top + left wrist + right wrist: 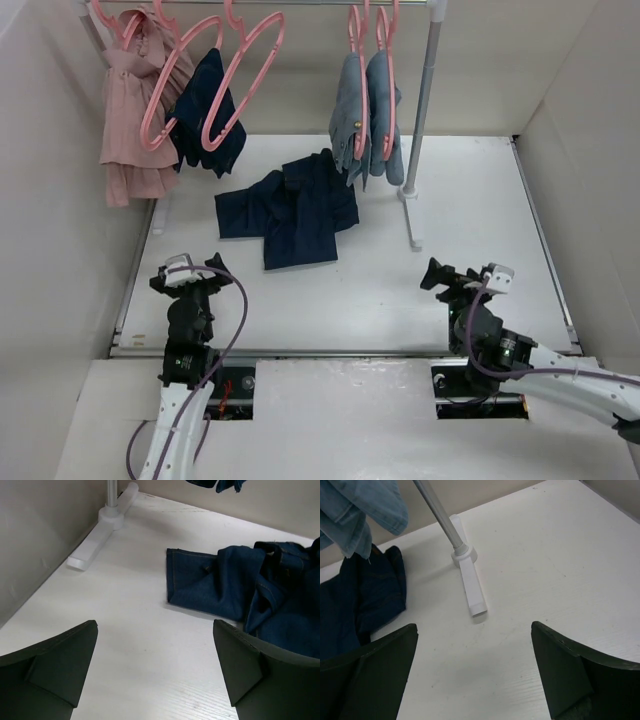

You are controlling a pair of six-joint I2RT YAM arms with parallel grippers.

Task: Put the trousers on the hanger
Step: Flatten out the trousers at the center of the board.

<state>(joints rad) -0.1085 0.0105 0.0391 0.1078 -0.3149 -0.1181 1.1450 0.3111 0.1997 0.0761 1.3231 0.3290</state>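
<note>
My left fingers [55, 665] stand spread wide apart with only bare tabletop [400, 290] showing between them. They hold nothing and touch nothing. They hang above the near left part of the tabletop, not far from its near edge. My right fingers [570, 675] are spread just as wide and are also empty. They hang above the near right part, pointing toward the far edge.

Beyond my left fingers lie the trousers [295, 205], a crumpled dark navy heap with orange-brown stitching. They lie flat on the tabletop, left of its middle and in its far half. One folded leg points toward the near edge and another runs out toward the left edge. They are well apart from both sets of fingers, though nearer the left.

The white foot of the clothes rack [470, 587] rests on the tabletop just to the right of the trousers, and its pole rises toward the far edge. The rack's other foot [100, 535] lies along the left edge.

On the rail over the far edge, the hanger [268, 58] hangs bare, thin and pink, toward the left end. Beside it hang a small navy garment [210, 115] and, farther left, a pink garment [130, 120]. Light blue-grey jeans [368, 110] hang on pink hangers near the pole, above the right end of the trousers.
</note>
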